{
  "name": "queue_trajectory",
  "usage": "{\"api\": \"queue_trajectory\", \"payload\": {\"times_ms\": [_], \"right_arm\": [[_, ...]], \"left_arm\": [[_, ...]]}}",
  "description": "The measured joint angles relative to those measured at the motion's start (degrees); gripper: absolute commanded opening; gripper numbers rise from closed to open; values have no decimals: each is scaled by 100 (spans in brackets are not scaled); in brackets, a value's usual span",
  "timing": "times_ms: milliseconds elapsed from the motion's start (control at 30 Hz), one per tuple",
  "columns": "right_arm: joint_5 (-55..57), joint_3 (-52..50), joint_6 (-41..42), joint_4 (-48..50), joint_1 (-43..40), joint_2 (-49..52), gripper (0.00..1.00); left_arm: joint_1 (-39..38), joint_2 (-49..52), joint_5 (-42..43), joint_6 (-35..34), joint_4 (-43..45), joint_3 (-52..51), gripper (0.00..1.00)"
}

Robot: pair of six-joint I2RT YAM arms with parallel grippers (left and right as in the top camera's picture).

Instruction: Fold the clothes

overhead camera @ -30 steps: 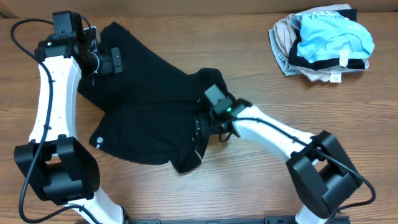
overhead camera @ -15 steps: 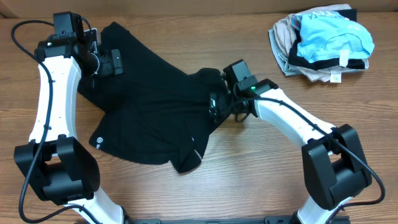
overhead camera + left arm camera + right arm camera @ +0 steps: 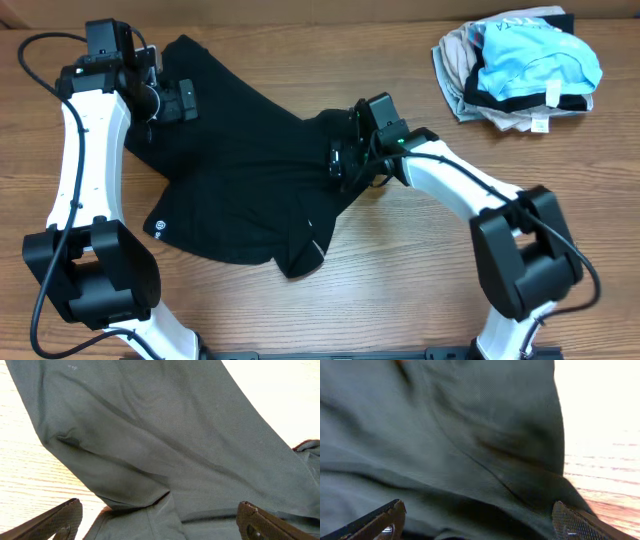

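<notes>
The black garment [image 3: 240, 175] lies spread and rumpled across the table's middle left, with a small round white logo [image 3: 160, 226] near its lower left edge. My left gripper [image 3: 187, 100] is over the garment's upper left part; in the left wrist view its fingers [image 3: 160, 522] are wide open above the fabric [image 3: 165, 435]. My right gripper [image 3: 340, 160] is at the garment's right edge; in the right wrist view its fingers [image 3: 480, 522] are open just above folds of the fabric [image 3: 445, 435].
A pile of other clothes sits at the back right: a light blue garment with black trim [image 3: 540, 62] on a beige-grey one [image 3: 458, 62]. Bare wooden table [image 3: 420, 280] shows in front and to the right.
My right gripper has moved up and right from the garment's lower middle to its right edge, then slightly left. The left arm has not moved.
</notes>
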Motion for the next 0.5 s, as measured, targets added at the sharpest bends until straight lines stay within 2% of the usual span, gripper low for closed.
{"api": "queue_trajectory", "payload": {"times_ms": [233, 500], "right_arm": [[-50, 76, 35, -20, 0, 258, 80], [151, 365, 291, -1121, -385, 273, 79]], "left_arm": [[0, 0, 0, 20, -37, 0, 100], [0, 0, 0, 22, -39, 2, 100]]}}
